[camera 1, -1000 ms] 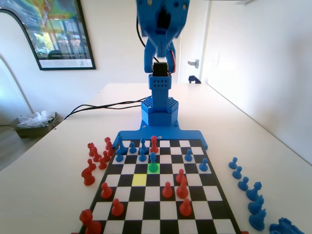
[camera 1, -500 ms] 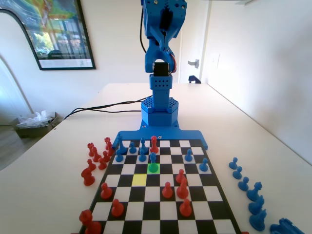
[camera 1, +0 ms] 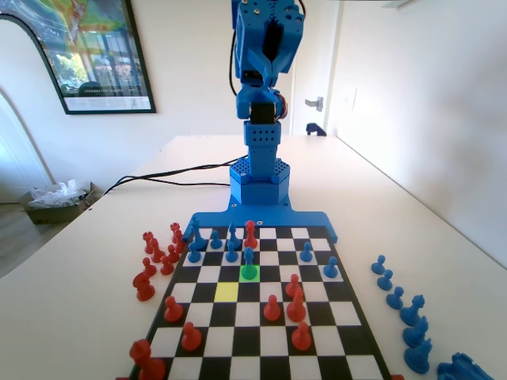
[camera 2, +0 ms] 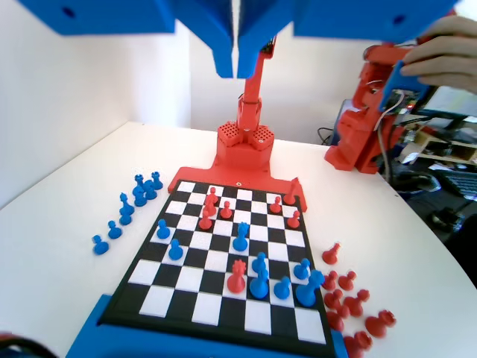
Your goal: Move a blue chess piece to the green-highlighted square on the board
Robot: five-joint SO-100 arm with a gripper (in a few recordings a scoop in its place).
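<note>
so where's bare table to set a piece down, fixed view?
Bare table left of the red pieces off the board's left edge, and between its right edge and the blue pieces row. Crowded: the board's far rows, around the green-highlighted square.

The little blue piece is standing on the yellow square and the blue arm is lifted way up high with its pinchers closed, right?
Almost. The blue chess piece stands on the green-highlighted square, not the yellow one, which is bare beside it; the fixed view shows this. The rest holds: the gripper is raised high above the board, jaws together with nothing between them in the wrist view.
</note>
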